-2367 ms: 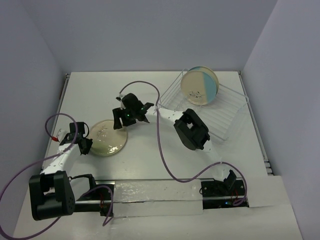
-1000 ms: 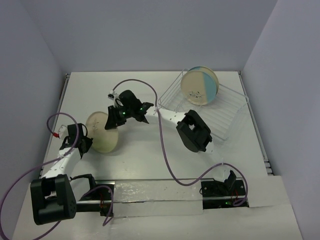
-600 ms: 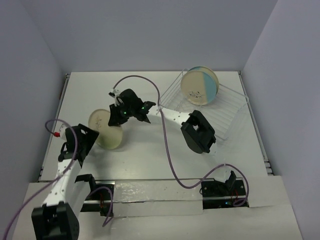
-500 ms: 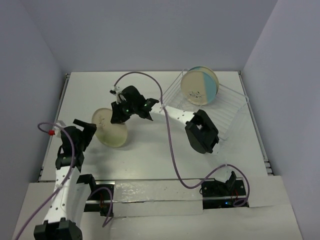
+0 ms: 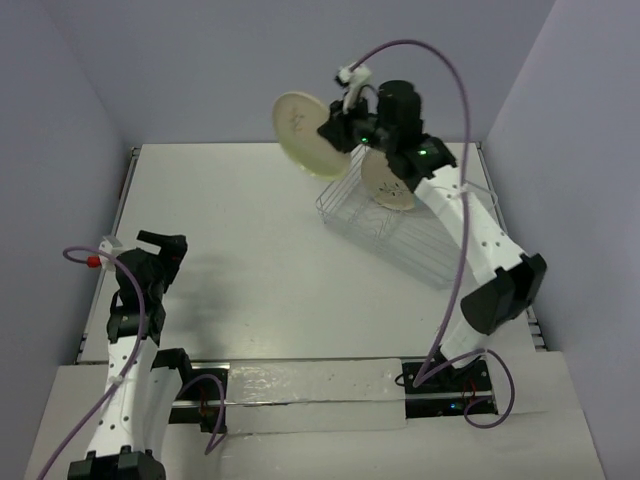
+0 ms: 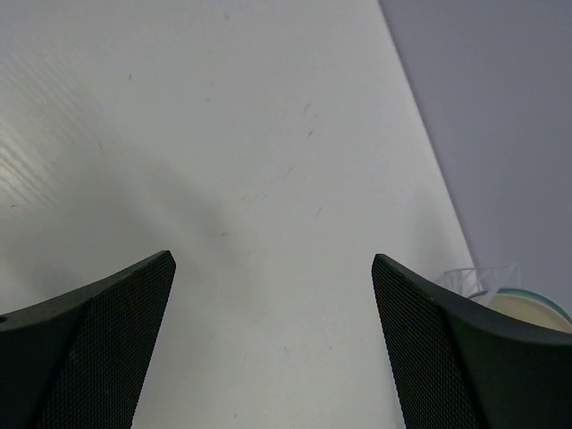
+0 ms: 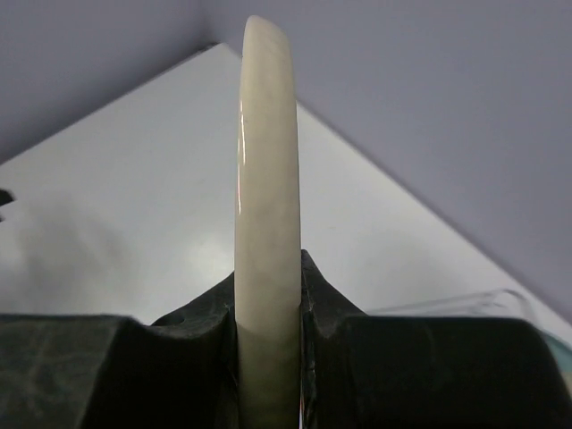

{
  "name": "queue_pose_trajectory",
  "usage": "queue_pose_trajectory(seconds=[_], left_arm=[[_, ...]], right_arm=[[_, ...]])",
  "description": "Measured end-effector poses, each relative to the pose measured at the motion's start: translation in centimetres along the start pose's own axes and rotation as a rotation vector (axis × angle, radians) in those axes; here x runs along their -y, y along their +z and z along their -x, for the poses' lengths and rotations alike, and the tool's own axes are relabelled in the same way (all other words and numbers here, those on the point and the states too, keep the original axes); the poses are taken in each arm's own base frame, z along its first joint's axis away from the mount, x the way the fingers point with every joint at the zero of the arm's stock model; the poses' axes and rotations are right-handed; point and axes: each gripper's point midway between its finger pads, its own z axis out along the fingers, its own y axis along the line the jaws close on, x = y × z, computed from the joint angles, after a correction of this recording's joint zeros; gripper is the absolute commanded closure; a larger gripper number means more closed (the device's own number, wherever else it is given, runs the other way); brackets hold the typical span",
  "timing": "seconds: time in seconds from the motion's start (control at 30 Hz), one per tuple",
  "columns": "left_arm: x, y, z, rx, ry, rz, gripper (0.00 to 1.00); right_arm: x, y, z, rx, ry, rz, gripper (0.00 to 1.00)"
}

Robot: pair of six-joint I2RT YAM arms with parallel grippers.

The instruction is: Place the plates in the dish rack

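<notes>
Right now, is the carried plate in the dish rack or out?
Out. The right end effector holds the carried plate by its rim, airborne outside the dish rack.

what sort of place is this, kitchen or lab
Probably a robot test cell: plain walls box in a white table, two arms mounted at its near edge, with a wire dish rack and plates as props.

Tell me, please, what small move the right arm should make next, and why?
Probably carry the cream plate rightward and down toward the dish rack. The right gripper clamps it on edge, high above the rack's far-left corner, and a second plate already stands inside, so aim for a free slot beside it.
</notes>
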Motion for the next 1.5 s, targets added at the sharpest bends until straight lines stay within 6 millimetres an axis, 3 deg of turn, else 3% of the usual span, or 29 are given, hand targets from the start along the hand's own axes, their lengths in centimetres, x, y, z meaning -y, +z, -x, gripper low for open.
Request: queue_pose_trajectory(seconds=[0.1,0.2,0.27,0.5,0.57,0.67,0.87,1.17,1.5], left_arm=[[-1.3,1.0,-0.9,-0.036,0.016,0.062,0.01],[-2.1,1.6,-1.2,-0.043,0.028,0.103,0.01],[-2.1,1.9,-1.0,-0.038,0.035,0.115,0.01],[-0.9,3.5,-0.7,-0.035,0.066,0.134,0.01],[-0.7,3.9,-0.8,-0.038,0.079,0.147,0.01],[-0.2,4.4,-1.0,-0.042,0.098,0.155,0.01],[0.8,5.0,-1.6,-0.052,0.129,0.149,0.01],[1.5,5.4,-1.4,-0.037,0.146,0.156,0.01],[1.6,5.3,-0.9,-0.011,0.157,0.167,0.01]], right_arm=[[3.8,-3.9,1.9,0.022,-0.089,-0.120,1.00],[6.3,-5.8,1.0,-0.028,-0.157,-0.182,1.00],[7.7,-6.1,-1.1,-0.098,-0.182,-0.211,1.00],[12.5,-6.8,-11.0,-0.410,-0.169,-0.282,1.00],[13.5,-7.1,-12.6,-0.464,-0.161,-0.295,1.00],[14.8,-7.7,-13.4,-0.494,-0.165,-0.320,1.00],[16.2,-8.5,-13.6,-0.508,-0.225,-0.316,1.00],[15.8,-8.1,-14.6,-0.518,-0.276,-0.219,1.00],[16.4,-6.3,-18.4,-0.584,-0.224,-0.184,1.00]])
